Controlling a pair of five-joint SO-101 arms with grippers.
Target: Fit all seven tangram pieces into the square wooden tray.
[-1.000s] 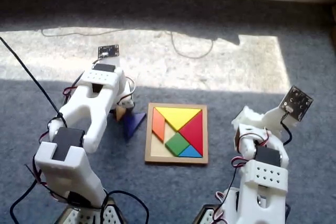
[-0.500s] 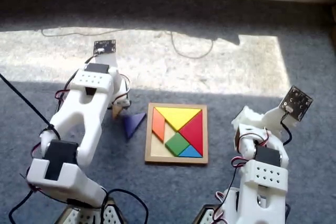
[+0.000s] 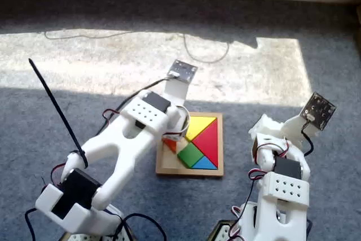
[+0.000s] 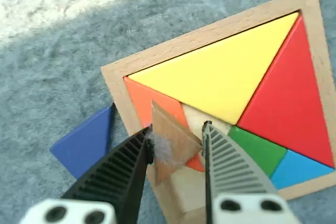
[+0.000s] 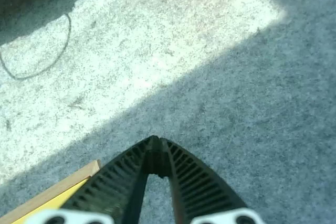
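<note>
The square wooden tray (image 3: 190,172) lies on the carpet and holds yellow (image 3: 198,123), red (image 3: 210,139), green (image 3: 189,154), light blue (image 3: 204,163) and orange (image 3: 169,145) pieces. My left gripper (image 4: 177,128) hangs over the tray's left part, shut on a small tan triangle (image 4: 170,142) held on edge above the orange piece (image 4: 152,103) and a bare slot (image 4: 191,182). A dark blue triangle (image 4: 84,142) rests on the carpet just outside the tray's left rim. My right gripper (image 5: 156,148) is shut and empty over the carpet right of the tray (image 5: 47,195).
A thin cable (image 3: 204,57) loops across the sunlit carpet beyond the tray. A stiff black wire (image 3: 53,105) sticks up from the left arm. The right arm (image 3: 282,162) stands close to the tray's right side.
The left arm has swung right from the carpet beside the tray to above the tray, carrying the tan triangle. The dark blue triangle stayed on the carpet. The right arm kept still.
</note>
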